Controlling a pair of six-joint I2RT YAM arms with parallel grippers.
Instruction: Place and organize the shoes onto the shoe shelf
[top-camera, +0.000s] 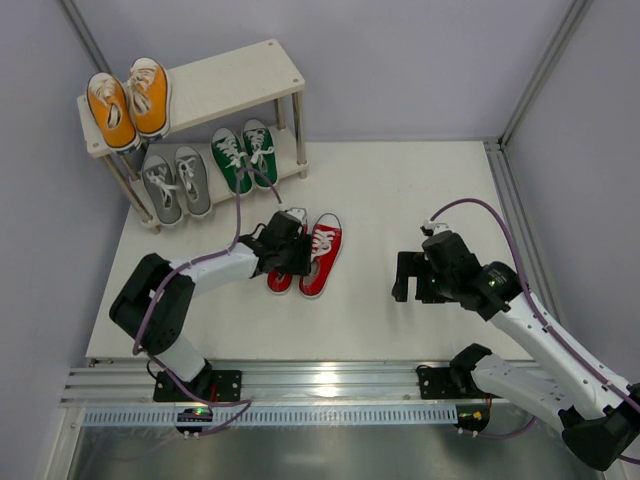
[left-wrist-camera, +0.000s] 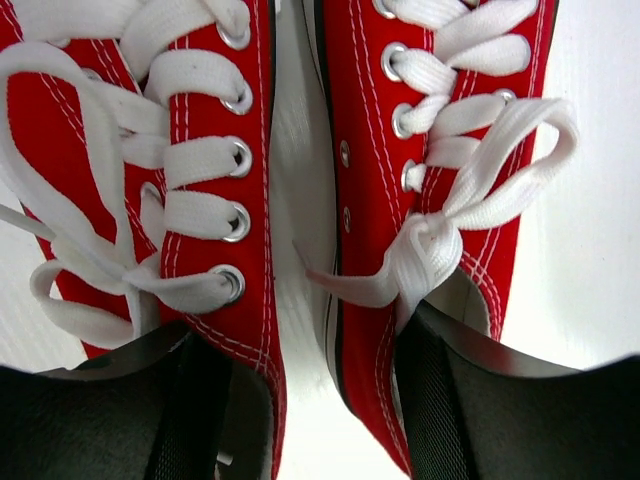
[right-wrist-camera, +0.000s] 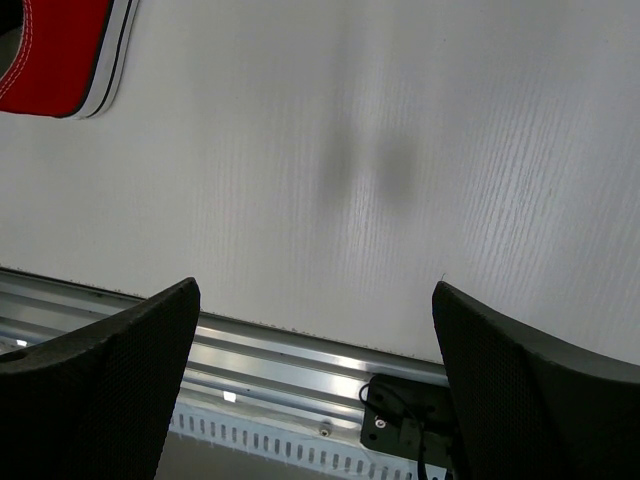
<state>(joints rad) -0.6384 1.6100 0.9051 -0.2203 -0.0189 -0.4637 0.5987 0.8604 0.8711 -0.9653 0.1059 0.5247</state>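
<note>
The red shoes (top-camera: 322, 252) lie side by side on the table in front of the shoe shelf (top-camera: 235, 80). My left gripper (top-camera: 285, 245) hovers over their heel ends. In the left wrist view the left red shoe (left-wrist-camera: 215, 130) and the right red shoe (left-wrist-camera: 370, 150) fill the frame. One finger of my left gripper (left-wrist-camera: 320, 400) reaches into each shoe's opening, with both inner walls between the fingers and a gap still between the shoes. My right gripper (top-camera: 410, 280) is open and empty over bare table (right-wrist-camera: 315, 340). A red sole edge (right-wrist-camera: 55, 50) shows at the upper left there.
The orange pair (top-camera: 128, 100) sits on the left of the top tier. The grey pair (top-camera: 177, 183) and the green pair (top-camera: 245, 153) sit on the lower tier. The metal rail (right-wrist-camera: 300, 350) runs along the table's near edge.
</note>
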